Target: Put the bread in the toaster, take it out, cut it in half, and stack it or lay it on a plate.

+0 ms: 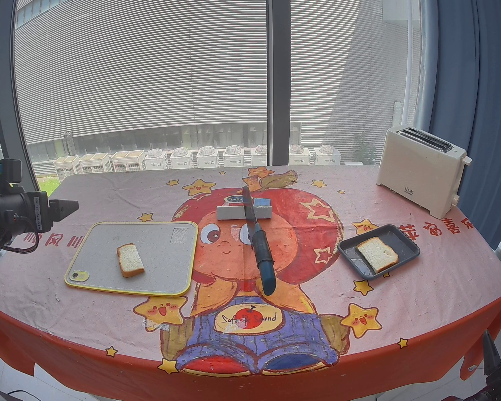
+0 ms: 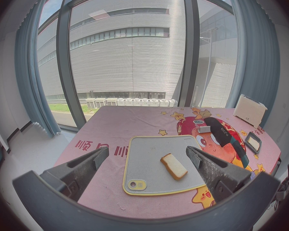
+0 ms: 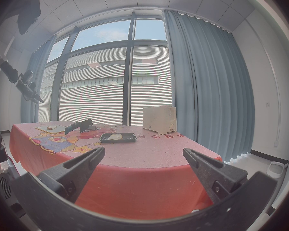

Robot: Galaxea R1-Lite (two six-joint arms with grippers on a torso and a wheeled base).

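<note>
The bread half (image 1: 130, 260) on the cutting board (image 1: 162, 263) lies long-ways away from the robot, close to the open left hand (image 2: 147, 150), far from the open right hand (image 3: 144, 150).

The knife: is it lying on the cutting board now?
No, the knife lies on the tablecloth, its blade over a small holder, between the cutting board and the tray.
</note>
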